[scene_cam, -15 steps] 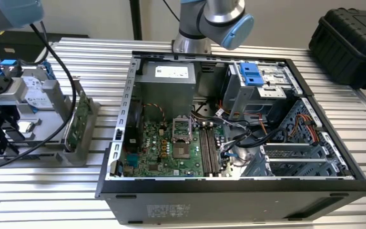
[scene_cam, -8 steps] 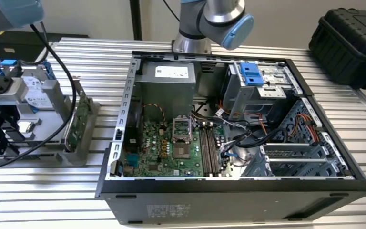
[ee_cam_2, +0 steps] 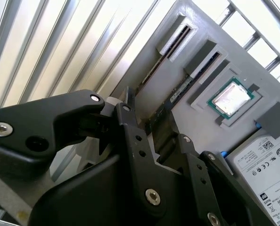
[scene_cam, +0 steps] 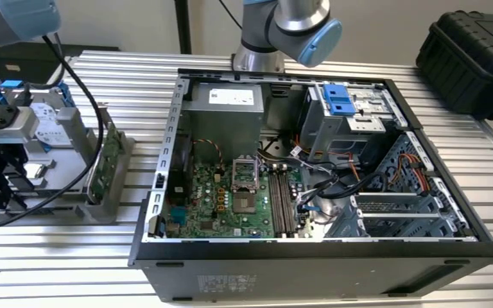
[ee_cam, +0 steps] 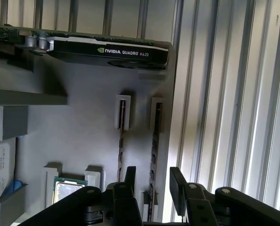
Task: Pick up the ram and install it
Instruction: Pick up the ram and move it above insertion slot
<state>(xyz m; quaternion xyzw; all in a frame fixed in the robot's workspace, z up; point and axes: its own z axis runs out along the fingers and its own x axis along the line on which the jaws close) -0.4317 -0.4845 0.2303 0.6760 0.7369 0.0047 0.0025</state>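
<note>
The end effector [ee_cam: 154,178] stands open over the gray fixture [ee_cam: 83,108]. Its two fingers [ee_cam: 177,181] straddle the ram [ee_cam: 154,141] with a gap showing on either side, so nothing is gripped yet. The ram stands on edge in the slot closest to the fixture's long edge, where the slatted surface [ee_cam: 225,94] begins. A second stick [ee_cam: 121,141] stands in the slot just beside it, and one finger sits between the two. In the exterior view the fixture sits near the surface's edge at the exterior view's left, well apart from the open computer case [scene_cam: 315,256]. The greatest risk, as I judge it, is an off-centre closing. If one finger met the thin card first, it would push the card against the slot wall and tilt it, giving a skewed hold or a jam on lifting. The finger between the sticks could also knock the neighbouring one.
</note>
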